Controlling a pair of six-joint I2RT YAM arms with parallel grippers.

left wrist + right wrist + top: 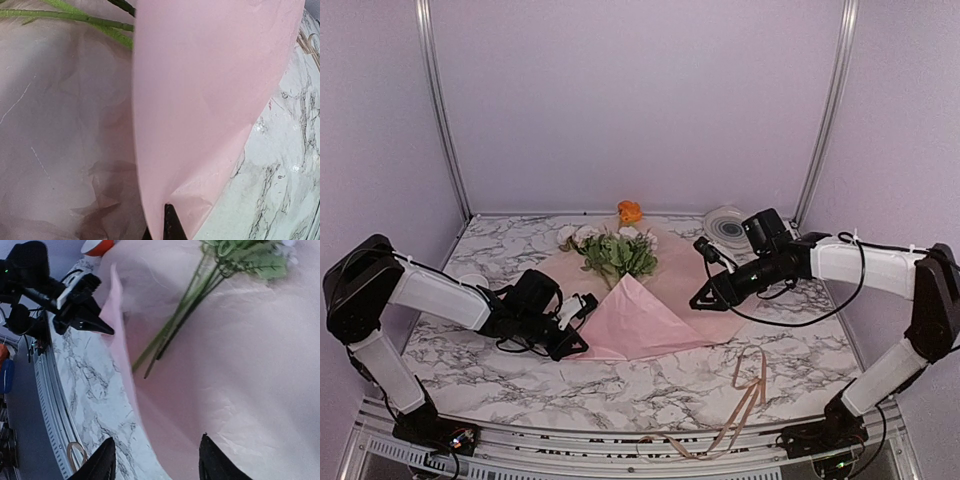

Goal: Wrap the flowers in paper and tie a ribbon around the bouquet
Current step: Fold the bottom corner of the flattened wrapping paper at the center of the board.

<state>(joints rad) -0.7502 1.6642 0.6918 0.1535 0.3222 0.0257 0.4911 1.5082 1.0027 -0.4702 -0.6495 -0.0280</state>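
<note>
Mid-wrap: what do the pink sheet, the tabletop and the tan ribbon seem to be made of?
As it looks: the paper seems thin matte tissue, finely crinkled and folding softly; the table is a glossy marble-look top, grey veins and glints, real stone or printed film I cannot tell; the ribbon is a thin tan strip in loose loops, perhaps fabric or paper.

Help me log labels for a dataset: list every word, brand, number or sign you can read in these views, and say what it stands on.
None: no readable text in any of the three views.
The paper, the ribbon and the marble table carry no print.
The round white disc shows only grey rings, no lettering.
</note>
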